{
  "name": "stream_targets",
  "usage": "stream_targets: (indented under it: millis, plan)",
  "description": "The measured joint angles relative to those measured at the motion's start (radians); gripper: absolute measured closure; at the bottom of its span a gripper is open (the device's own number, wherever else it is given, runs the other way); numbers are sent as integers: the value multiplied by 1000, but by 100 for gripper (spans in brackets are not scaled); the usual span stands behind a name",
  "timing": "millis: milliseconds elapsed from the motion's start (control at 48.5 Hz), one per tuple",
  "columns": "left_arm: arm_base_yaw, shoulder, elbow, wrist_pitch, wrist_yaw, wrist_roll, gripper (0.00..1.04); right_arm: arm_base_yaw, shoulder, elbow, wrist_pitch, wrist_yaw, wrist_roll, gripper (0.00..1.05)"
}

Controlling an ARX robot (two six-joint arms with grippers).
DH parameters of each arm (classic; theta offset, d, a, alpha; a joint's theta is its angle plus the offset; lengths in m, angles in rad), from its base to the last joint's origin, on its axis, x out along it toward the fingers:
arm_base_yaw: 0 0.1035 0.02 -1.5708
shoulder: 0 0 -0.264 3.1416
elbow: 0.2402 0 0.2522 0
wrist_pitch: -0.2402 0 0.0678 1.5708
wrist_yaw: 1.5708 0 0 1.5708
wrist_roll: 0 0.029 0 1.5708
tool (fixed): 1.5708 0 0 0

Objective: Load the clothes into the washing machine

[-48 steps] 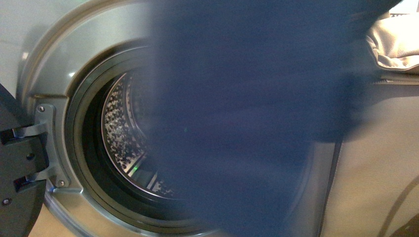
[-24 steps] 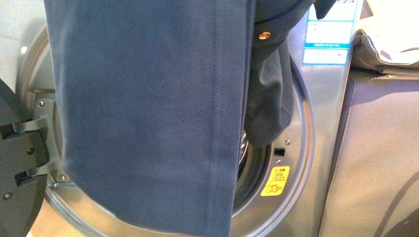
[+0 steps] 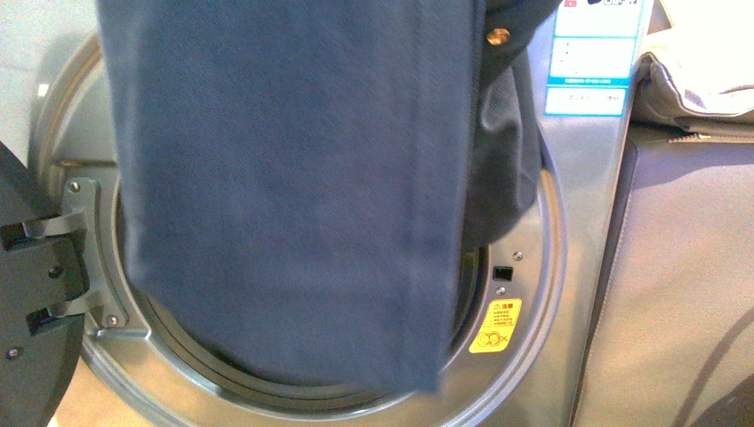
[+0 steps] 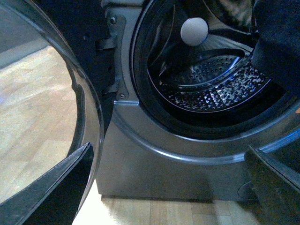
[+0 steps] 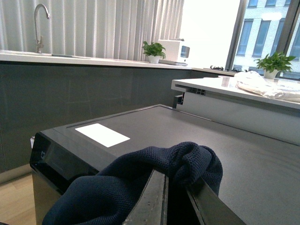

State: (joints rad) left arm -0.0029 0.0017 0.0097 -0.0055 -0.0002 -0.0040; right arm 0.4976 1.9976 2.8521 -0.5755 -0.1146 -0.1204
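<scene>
High before the washing machine (image 3: 582,231), the right tool (image 5: 176,183) is clamped on a bunched fold of the clothes (image 3: 293,178), which hang as a limp navy curtain across the open porthole. Lower down, the left tool (image 4: 168,150), its fingers spread wide and empty, faces the perforated steel drum (image 4: 211,89) beside the swung-open door (image 3: 36,294). The garment appears lifted and lined up but not yet inside. Feeding it into the drum and letting go remain.
</scene>
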Motion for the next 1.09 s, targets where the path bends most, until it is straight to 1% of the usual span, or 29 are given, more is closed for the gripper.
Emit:
stream_targets:
  millis: [330, 351, 413, 474, 516, 598, 681, 763, 825, 928, 1093]
  plan:
    - [0, 0, 0, 0, 0, 0, 7, 0, 0, 0, 0, 0, 0, 101]
    - [7, 1, -1, 5, 22, -11, 7, 0, 0, 0, 0, 0, 0, 101]
    - [63, 22, -1, 84, 192, -82, 7, 0, 0, 0, 0, 0, 0, 101]
    - [98, 46, 0, 145, 302, -130, 7, 0, 0, 0, 0, 1, 0, 101]
    - [115, 74, 2, 178, 347, -150, 7, 0, 0, 0, 0, 0, 0, 101]
    - [141, 144, 14, 243, 386, -165, 7, 0, 0, 0, 0, 1, 0, 101]
    - [167, 294, 78, 377, 417, -164, 7, 0, 0, 0, 0, 0, 0, 101]
    - [167, 426, 158, 481, 444, -149, 7, 0, 0, 0, 0, 1, 0, 101]
    - [166, 513, 217, 544, 472, -145, 7, 0, 0, 0, 0, 1, 0, 101]
    - [156, 711, 357, 687, 558, -140, 7, 0, 0, 0, 0, 1, 0, 101]
    - [111, 924, 524, 843, 667, -152, 7, 0, 0, 0, 0, 1, 0, 101]
